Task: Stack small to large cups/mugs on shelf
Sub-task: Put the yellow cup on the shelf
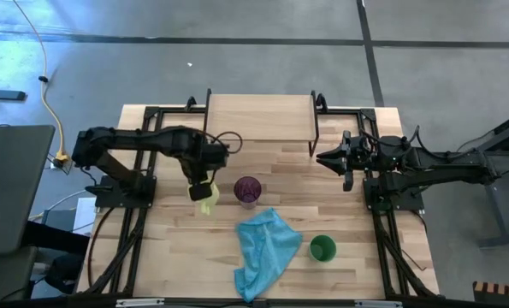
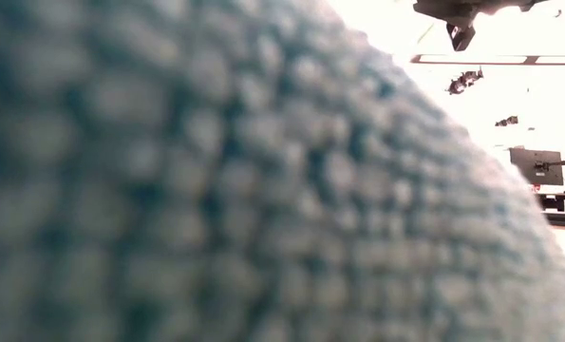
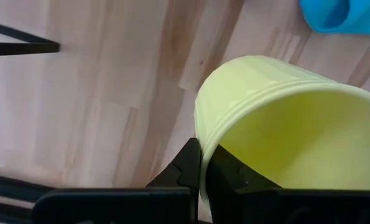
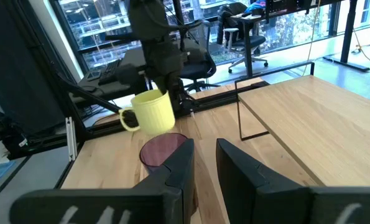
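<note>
The left gripper (image 3: 203, 177), clamped on the yellow-green mug's (image 4: 153, 112) rim, holds it tilted, handle pointing toward the front, just left of the upright purple cup (image 1: 247, 190). The right gripper's (image 1: 329, 159) fingers stand slightly apart.

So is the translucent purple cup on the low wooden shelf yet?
No, the translucent purple cup stands on the plank tabletop, short of the shelf.
</note>
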Robot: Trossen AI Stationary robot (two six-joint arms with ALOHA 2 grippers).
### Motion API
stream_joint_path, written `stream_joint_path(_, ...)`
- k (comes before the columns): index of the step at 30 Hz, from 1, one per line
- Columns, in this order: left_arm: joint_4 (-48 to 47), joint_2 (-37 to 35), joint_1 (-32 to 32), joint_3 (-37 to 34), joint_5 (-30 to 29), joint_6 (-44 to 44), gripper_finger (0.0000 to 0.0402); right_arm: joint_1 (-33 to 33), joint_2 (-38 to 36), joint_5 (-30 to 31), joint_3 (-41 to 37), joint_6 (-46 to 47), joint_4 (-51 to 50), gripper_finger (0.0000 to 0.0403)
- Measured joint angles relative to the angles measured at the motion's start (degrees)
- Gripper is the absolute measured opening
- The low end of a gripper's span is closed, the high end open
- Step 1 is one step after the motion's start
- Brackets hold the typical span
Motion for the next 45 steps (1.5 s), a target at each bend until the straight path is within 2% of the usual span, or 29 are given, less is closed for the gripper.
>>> stream_joint_path(9, -1.47, 0.0, 5.29, 3.59, 0.0, 5.09, 0.0, 0.0, 0.0, 0.02, 0.0, -0.17, 0.0, 0.0057)
stream_joint_path(30, -2.32, 0.04, 14.96, 17.63, -2.86, 15.67, 0.0, 0.02, 0.02, -0.22, 0.0, -2.14, -1.58, 0.0057)
stream_joint_path(37, 1.19, 0.04, 17.39, 18.31, -3.03, 17.71, 0.0, 0.02, 0.01, -0.58, 0.0, -4.66, -2.84, 0.0057)
stream_joint_path(45, 5.97, 1.92, 18.35, 18.31, -4.11, 20.29, 0.0, 0.02, 0.0, -1.15, 0.0, -3.19, -3.02, 0.0057)
